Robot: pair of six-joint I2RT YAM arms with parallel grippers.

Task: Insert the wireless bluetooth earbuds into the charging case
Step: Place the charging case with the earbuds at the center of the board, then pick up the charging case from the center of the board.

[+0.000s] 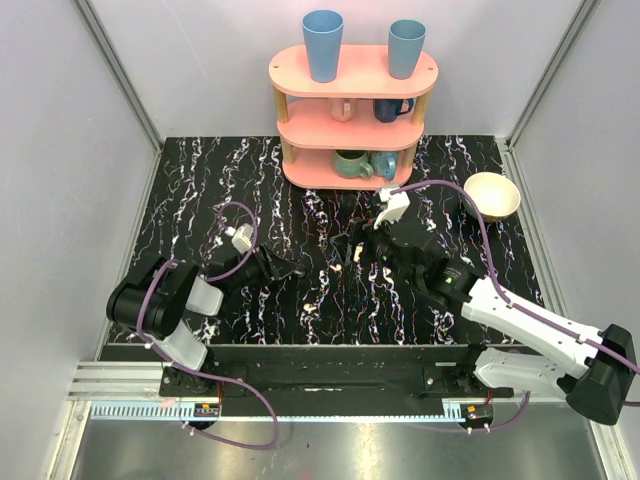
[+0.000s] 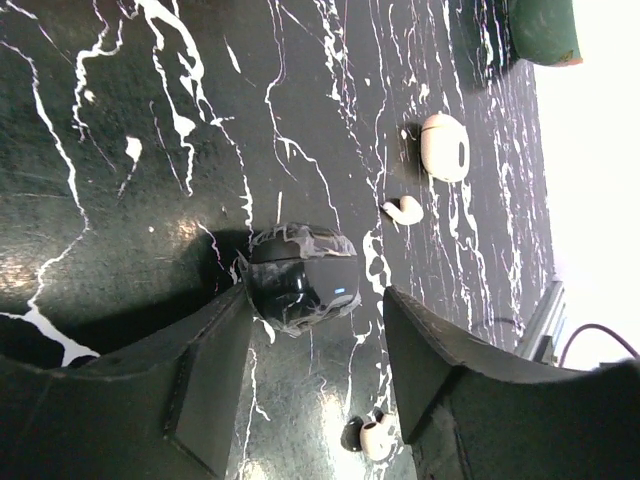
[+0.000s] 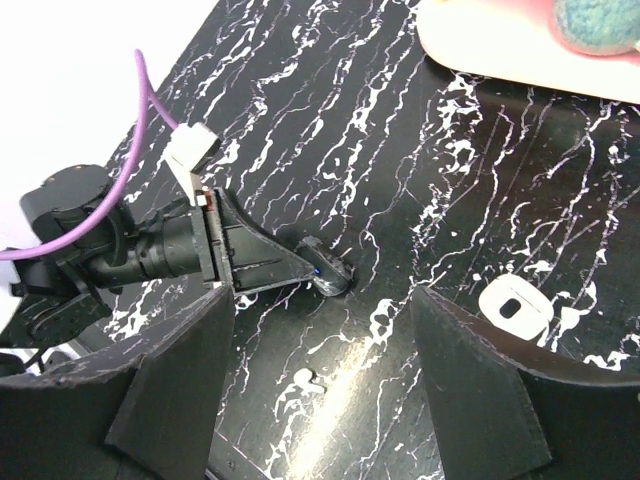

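The charging case (image 2: pixel 445 147), a small cream-white pebble with a dark opening (image 3: pixel 515 307), lies on the black marbled table. One white earbud (image 2: pixel 405 210) rests just short of it. Another earbud (image 2: pixel 375 438) lies close by my left gripper's right finger. My left gripper (image 2: pixel 318 297) is low over the table, open. A glossy black rounded thing (image 2: pixel 300 278) with a small blue light sits between its fingertips. My right gripper (image 3: pixel 322 298) hovers open and empty above an earbud (image 3: pixel 305 380), with the case off to its right.
A pink three-tier shelf (image 1: pixel 350 100) with blue cups and mugs stands at the back. A cream bowl (image 1: pixel 492 195) sits at the back right. My two grippers (image 1: pixel 295 268) (image 1: pixel 362 245) face each other near the table's middle.
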